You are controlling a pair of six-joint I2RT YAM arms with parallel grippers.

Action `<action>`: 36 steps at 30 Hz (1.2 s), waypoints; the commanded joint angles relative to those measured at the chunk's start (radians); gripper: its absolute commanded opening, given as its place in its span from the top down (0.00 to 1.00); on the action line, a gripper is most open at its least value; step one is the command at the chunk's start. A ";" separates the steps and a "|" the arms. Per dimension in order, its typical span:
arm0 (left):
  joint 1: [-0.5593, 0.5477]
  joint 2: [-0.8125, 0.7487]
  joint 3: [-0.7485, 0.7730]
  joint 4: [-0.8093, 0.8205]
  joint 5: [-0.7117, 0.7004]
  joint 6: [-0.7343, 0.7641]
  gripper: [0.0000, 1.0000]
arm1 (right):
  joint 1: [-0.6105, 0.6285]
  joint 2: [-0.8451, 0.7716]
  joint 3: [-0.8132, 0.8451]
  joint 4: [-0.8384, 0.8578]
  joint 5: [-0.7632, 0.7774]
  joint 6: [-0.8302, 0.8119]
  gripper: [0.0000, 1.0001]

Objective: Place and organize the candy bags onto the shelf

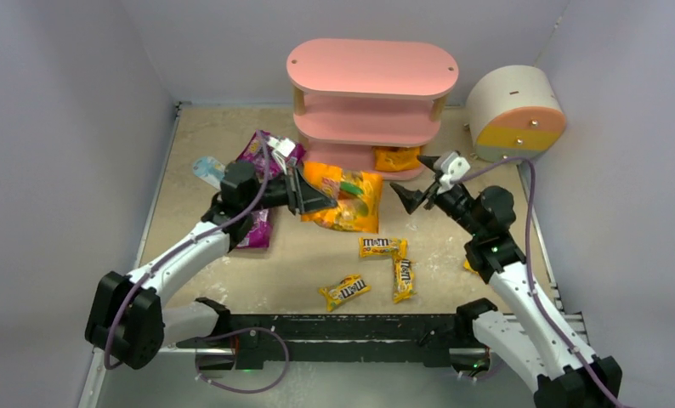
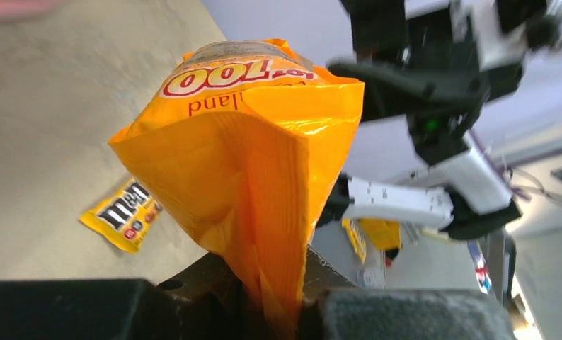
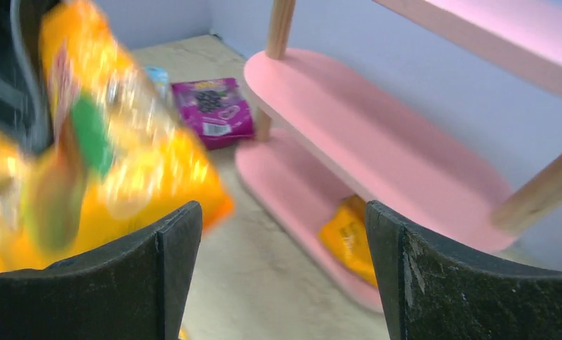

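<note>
Two orange bags noted. The left gripper (image 1: 304, 191) is clamped nearly closed on the edge of one orange bag (image 1: 351, 200), which hangs above the table (image 1: 300, 263) at 7 o'clock of the shelf (image 1: 372, 68). The right gripper (image 1: 417, 180) stands wide open and empty at that bag's 3 o'clock. The second orange bag (image 1: 397, 158) lies on the shelf's bottom tier. Three packets (image 1: 382, 247) lie at the held bag's 6 o'clock, and the magenta bags (image 1: 256, 146) at its 9 o'clock.

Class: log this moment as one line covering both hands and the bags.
left hand: shut on orange bag | right hand: open | second orange bag: on shelf bottom board | yellow packets: on table
</note>
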 commanded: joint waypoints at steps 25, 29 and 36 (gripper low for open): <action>0.178 -0.155 0.226 -0.278 0.069 -0.451 1.00 | 0.243 0.109 -0.059 0.272 -0.267 -0.829 0.02; 0.178 -0.168 0.223 -0.316 0.071 -0.432 1.00 | 0.279 0.146 -0.083 0.438 -0.250 -0.790 0.02; 0.166 -0.181 0.194 -0.284 0.073 -0.461 1.00 | 0.341 0.230 -0.043 0.462 -0.264 -0.838 0.04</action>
